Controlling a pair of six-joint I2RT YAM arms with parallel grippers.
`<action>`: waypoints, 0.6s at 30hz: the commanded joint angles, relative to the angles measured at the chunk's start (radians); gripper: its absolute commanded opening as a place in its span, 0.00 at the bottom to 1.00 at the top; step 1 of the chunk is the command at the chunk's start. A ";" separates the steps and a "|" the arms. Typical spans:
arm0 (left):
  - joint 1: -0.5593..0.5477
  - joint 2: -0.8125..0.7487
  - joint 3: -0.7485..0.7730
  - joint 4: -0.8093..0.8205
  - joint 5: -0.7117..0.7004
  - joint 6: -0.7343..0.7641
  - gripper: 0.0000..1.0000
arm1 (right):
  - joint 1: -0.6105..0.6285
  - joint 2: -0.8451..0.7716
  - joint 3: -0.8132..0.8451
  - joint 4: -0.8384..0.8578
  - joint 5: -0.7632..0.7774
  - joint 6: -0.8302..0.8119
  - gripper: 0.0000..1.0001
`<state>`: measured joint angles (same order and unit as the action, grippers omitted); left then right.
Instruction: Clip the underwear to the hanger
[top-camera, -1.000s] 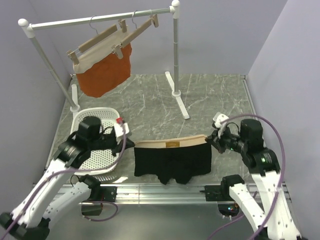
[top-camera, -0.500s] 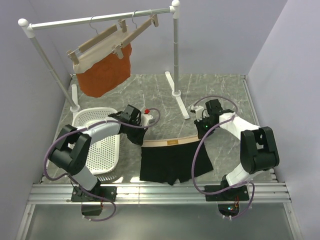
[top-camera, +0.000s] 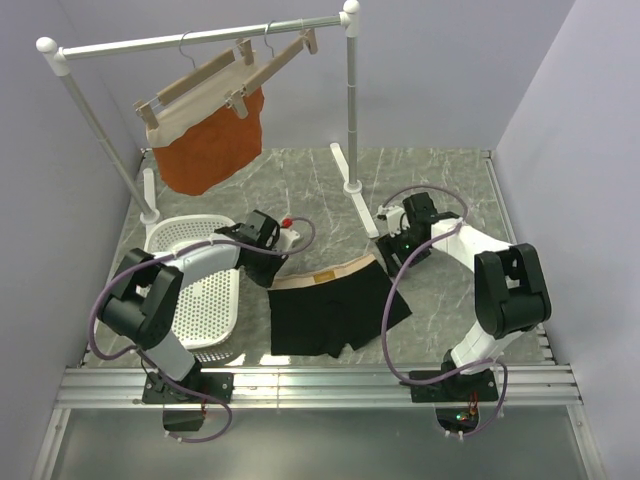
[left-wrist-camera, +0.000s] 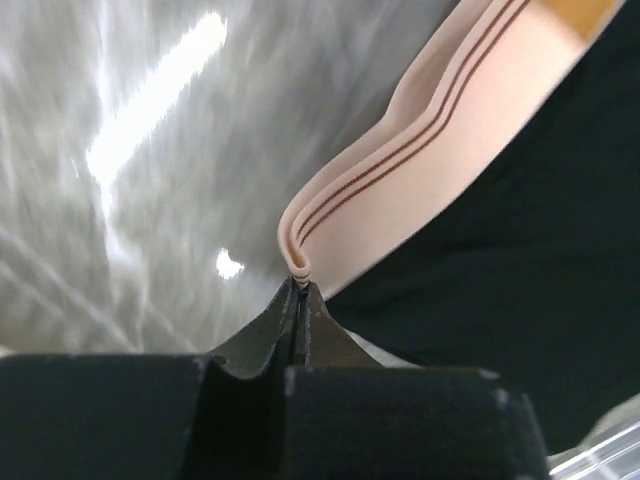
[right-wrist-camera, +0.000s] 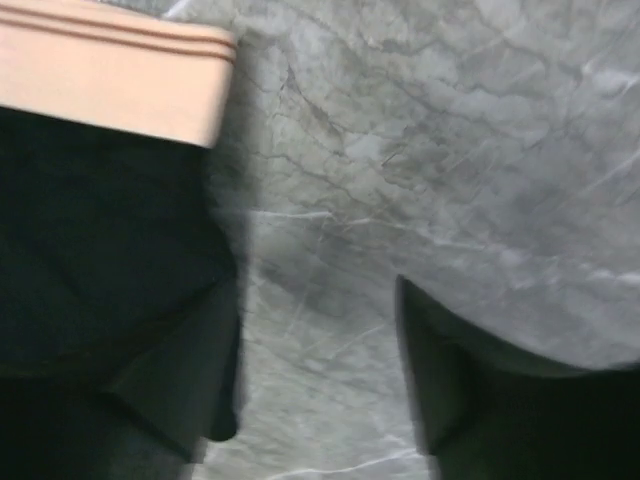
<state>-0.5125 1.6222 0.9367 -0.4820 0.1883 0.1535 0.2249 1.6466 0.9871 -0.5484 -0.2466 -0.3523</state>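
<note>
The underwear (top-camera: 330, 310), black with a tan waistband (top-camera: 325, 279), lies slanted on the marble table. My left gripper (top-camera: 270, 274) is at the waistband's left end. In the left wrist view its tips (left-wrist-camera: 298, 288) are shut on a fold of the waistband (left-wrist-camera: 420, 170). My right gripper (top-camera: 393, 252) stands open just right of the waistband's right end, holding nothing. In the right wrist view its fingers (right-wrist-camera: 215, 370) are wide apart over bare marble, with the underwear (right-wrist-camera: 100, 240) beside the left finger. The empty wooden hanger (top-camera: 280, 60) hangs on the rail at the back.
A white rail (top-camera: 200, 38) on two posts spans the back. A second hanger holds a rust-orange garment (top-camera: 205, 145). A white perforated basket (top-camera: 205, 300) sits at the left, beside my left arm. The rail's right foot (top-camera: 360, 205) lies behind my right gripper.
My right gripper has opened and let go of the waistband's right end. The underwear has dropped flat and turned slantwise. Both arms had reached forward from their bases a second ago.
</note>
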 joint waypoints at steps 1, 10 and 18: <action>0.011 -0.051 -0.033 -0.061 -0.084 0.030 0.06 | 0.024 -0.013 0.025 0.001 0.070 0.021 0.91; 0.046 -0.178 -0.015 -0.076 0.001 0.056 0.48 | 0.134 -0.212 0.071 -0.123 -0.075 -0.099 0.75; -0.117 -0.469 -0.125 -0.070 0.234 0.299 0.70 | 0.321 -0.159 -0.024 -0.148 -0.068 -0.189 0.65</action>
<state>-0.5144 1.1927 0.8738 -0.5320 0.3122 0.3206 0.5236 1.4303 1.0035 -0.6437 -0.3191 -0.4778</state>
